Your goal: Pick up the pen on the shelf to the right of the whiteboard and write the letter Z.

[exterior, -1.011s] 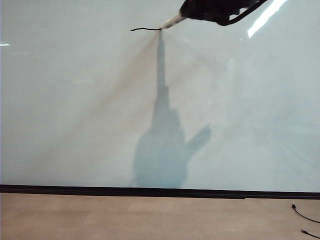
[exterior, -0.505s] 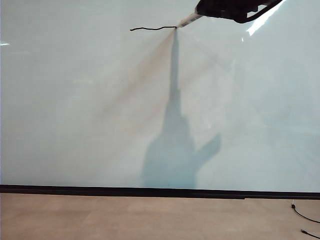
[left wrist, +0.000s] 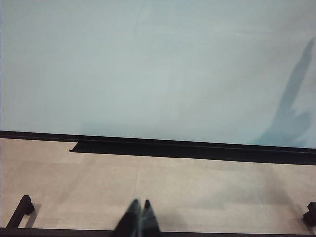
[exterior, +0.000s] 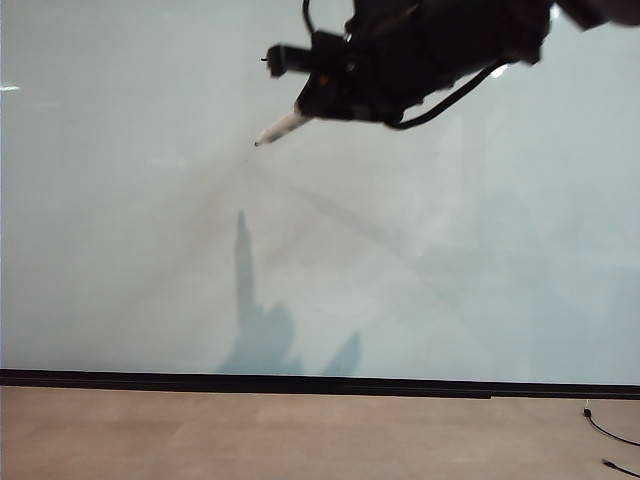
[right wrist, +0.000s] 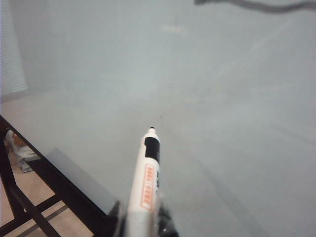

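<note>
A: Starting closest in, what is the left gripper (left wrist: pixel 138 217) doing?

B: It is hanging low over the tan floor (left wrist: pixel 148 187), its two dark fingers pressed together with nothing between them. Beyond it the black strip (left wrist: pixel 187 148) is running along the bottom edge of the whiteboard (left wrist: pixel 148 64), and a grey shadow is lying on the board off to one side.

A: And the right gripper (right wrist: pixel 143 217)?

B: It is pinching the pen (right wrist: pixel 145 180). In the right wrist view the white barrel with its orange label and black collar is sticking out from between the jaws, the small dark tip pointing at the board. I cannot tell from that view whether the tip is touching the surface.

A: Where is that arm sitting in the exterior view?

B: The right gripper (exterior: pixel 325 95) is showing as a bulky black mass high up, near the top middle of the whiteboard (exterior: pixel 150 250). The pen (exterior: pixel 280 128) is angling down and to the left from it, tip lowest. Its shadow is falling lower on the board, well apart from the tip.

A: Is any writing showing?

B: One dark wobbly stroke (right wrist: pixel 252 5) is showing far up the board in the right wrist view, blurred. In the exterior view the arm is covering that area. Down at the lower right a thin black cable (exterior: pixel 610 432) is lying on the floor.
</note>
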Available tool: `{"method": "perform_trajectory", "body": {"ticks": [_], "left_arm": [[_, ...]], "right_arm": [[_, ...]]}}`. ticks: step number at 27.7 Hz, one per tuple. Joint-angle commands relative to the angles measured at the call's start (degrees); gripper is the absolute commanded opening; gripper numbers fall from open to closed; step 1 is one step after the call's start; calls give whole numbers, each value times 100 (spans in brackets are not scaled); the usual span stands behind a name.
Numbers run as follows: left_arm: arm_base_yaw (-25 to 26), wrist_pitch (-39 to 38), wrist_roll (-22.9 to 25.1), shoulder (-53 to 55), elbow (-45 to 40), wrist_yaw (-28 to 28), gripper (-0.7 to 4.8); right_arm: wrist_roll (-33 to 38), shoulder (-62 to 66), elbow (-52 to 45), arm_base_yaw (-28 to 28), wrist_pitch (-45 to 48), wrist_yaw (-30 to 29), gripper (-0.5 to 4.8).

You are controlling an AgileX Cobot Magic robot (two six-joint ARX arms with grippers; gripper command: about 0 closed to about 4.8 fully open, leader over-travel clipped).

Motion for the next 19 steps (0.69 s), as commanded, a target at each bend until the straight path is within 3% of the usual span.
{"method": "perform_trajectory", "body": {"ticks": [1, 10, 19], "left_arm": [[2, 28, 24, 2, 13, 2, -4], [0, 31, 24, 2, 13, 2, -4], [0, 28, 24, 2, 13, 2, -4]], "right_arm": [[81, 212, 192, 2, 157, -13, -9], [83, 713, 813, 2, -393, 87, -9], [81, 684, 798, -2, -470, 310, -9]]}}
